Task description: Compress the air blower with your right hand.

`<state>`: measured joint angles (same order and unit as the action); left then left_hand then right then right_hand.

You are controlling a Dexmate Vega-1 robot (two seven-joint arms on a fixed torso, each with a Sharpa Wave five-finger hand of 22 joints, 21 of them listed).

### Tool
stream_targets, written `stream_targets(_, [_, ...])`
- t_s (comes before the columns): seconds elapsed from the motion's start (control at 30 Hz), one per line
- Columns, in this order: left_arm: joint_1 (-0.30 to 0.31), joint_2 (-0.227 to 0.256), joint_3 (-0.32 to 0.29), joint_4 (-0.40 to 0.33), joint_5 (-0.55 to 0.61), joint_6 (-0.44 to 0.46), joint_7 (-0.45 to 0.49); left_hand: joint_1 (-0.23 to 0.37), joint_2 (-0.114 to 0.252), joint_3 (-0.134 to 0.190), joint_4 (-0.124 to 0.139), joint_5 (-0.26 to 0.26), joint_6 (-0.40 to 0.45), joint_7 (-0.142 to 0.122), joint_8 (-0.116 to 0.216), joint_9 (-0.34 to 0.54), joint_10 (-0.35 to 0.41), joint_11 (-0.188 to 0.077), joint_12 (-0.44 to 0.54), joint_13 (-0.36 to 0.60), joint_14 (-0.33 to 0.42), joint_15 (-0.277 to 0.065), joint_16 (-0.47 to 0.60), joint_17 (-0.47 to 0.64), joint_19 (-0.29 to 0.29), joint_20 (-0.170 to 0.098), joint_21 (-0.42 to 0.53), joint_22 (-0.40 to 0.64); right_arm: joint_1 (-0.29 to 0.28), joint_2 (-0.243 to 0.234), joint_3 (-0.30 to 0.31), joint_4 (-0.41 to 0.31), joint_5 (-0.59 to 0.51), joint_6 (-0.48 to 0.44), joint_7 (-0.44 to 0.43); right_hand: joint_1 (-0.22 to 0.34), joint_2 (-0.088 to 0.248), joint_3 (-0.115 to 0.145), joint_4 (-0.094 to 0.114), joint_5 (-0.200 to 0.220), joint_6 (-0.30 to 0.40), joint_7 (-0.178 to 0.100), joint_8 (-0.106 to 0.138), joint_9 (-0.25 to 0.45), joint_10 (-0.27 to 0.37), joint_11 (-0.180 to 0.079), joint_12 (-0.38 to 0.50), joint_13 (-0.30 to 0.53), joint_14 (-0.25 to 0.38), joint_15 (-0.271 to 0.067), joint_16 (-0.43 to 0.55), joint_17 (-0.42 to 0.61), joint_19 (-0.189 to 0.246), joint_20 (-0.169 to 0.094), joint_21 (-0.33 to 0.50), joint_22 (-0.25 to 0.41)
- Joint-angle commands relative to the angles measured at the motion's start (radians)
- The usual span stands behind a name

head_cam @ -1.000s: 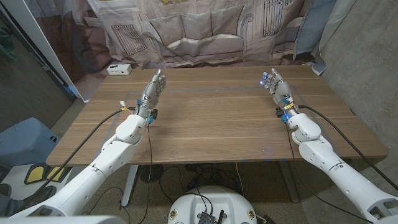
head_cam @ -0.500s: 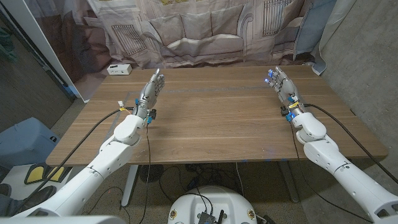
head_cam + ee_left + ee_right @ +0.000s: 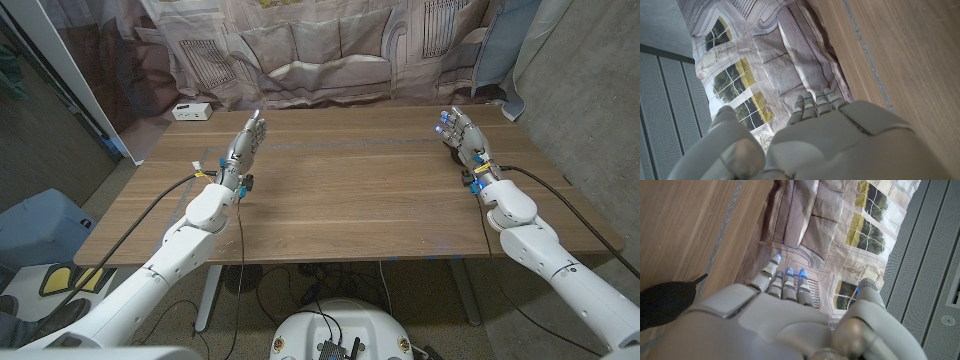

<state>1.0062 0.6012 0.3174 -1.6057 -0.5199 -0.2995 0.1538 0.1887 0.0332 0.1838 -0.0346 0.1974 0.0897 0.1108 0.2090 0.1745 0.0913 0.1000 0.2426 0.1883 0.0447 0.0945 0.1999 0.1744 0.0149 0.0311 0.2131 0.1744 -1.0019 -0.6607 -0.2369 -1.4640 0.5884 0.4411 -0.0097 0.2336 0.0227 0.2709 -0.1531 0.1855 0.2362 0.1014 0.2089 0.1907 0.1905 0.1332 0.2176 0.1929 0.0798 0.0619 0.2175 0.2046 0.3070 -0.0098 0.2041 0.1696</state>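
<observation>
Head view: the left hand [image 3: 243,148] and the right hand [image 3: 463,137] stand over the wooden table [image 3: 350,190], fingers extended and apart, empty. Right wrist view: a black shape, possibly the air blower [image 3: 667,305], lies on the table beside the hand's back.

This looks like a robot test room dressed as a home, not a real living room. A wooden bench [image 3: 350,190] stands before a hanging printed backdrop [image 3: 330,45] that pictures a sofa and windows. Beside it are a bare grey concrete wall [image 3: 590,90], loose cables on the floor [image 3: 290,285] and a small white box [image 3: 191,111] at the bench's far corner.
</observation>
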Motion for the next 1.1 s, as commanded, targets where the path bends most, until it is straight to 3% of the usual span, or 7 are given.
stream_targets(0.03, [-0.002,0.008,0.006,-0.020,0.013,0.019,0.003,0.013,0.004,0.001,-0.006,-0.003,0.009,0.001,-0.003,0.005,0.006,-0.008,0.000,0.005,0.005,-0.005,-0.004,0.004,0.003,0.007,-0.002,0.002,-0.013,-0.026,0.026,0.002,-0.012,-0.006,-0.020,0.013,-0.001,0.004,-0.002,-0.001,0.012,-0.010,0.006,0.003,0.013,-0.012,0.006,0.005,0.020,-0.002,0.008,-0.001,0.020,0.002,0.007,0.002])
stream_targets(0.2, [-0.004,0.009,0.005,-0.025,0.018,0.017,0.005,0.015,0.005,0.002,-0.007,-0.003,0.010,0.002,-0.004,0.005,0.007,-0.010,0.000,0.005,0.005,-0.005,-0.004,0.004,0.004,0.008,-0.003,0.002,-0.012,-0.030,0.034,0.008,-0.017,0.003,-0.022,0.016,-0.002,0.004,-0.002,-0.001,0.011,-0.013,0.005,0.003,0.014,-0.016,0.005,0.004,0.026,-0.003,0.009,-0.001,0.029,0.001,0.009,0.002])
stream_targets(0.5, [-0.006,0.011,0.007,-0.029,0.022,0.021,0.003,0.017,0.006,0.003,-0.009,-0.003,0.014,0.003,-0.004,0.005,0.009,-0.006,-0.001,0.005,0.007,-0.004,-0.005,0.004,0.003,0.008,-0.004,0.002,-0.002,-0.036,0.040,0.018,-0.029,0.003,-0.030,0.023,-0.001,0.006,-0.003,-0.001,0.007,-0.010,0.001,0.003,0.014,0.000,0.003,0.004,0.031,0.004,0.009,-0.001,0.033,0.004,0.007,0.001])
stream_targets(0.73, [-0.010,0.010,0.009,-0.028,0.023,0.022,0.000,0.019,0.007,0.003,-0.011,-0.004,0.016,0.003,-0.005,0.005,0.010,-0.006,-0.003,0.005,0.009,-0.005,-0.005,0.004,0.003,0.008,-0.006,0.002,-0.010,-0.043,0.048,0.003,-0.043,-0.012,-0.060,0.025,-0.003,0.003,0.001,-0.003,0.023,-0.016,0.005,0.004,0.032,0.008,0.006,0.005,0.023,0.008,0.003,0.001,-0.022,0.016,-0.016,0.002])
stream_targets(0.83, [-0.011,0.010,0.010,-0.027,0.024,0.021,-0.001,0.020,0.008,0.004,-0.012,-0.004,0.016,0.003,-0.006,0.005,0.011,-0.006,-0.003,0.005,0.010,-0.006,-0.005,0.004,0.004,0.008,-0.006,0.002,-0.009,-0.045,0.049,0.006,-0.044,-0.014,-0.060,0.025,-0.005,0.002,0.002,-0.003,0.028,-0.016,0.005,0.004,0.031,0.005,0.004,0.005,0.013,0.003,-0.002,0.002,-0.040,0.009,-0.021,0.003])
stream_targets(1.1, [-0.012,0.009,0.012,-0.026,0.028,0.019,-0.001,0.021,0.009,0.005,-0.014,-0.004,0.019,0.003,-0.007,0.005,0.013,-0.006,-0.004,0.005,0.010,-0.005,-0.006,0.004,0.004,0.008,-0.007,0.002,0.004,-0.058,0.043,0.027,-0.074,-0.017,-0.065,0.031,-0.003,0.003,0.002,-0.002,0.030,-0.009,0.004,0.004,0.026,0.002,-0.001,0.006,0.012,-0.004,-0.004,0.002,-0.025,0.002,-0.013,0.002])
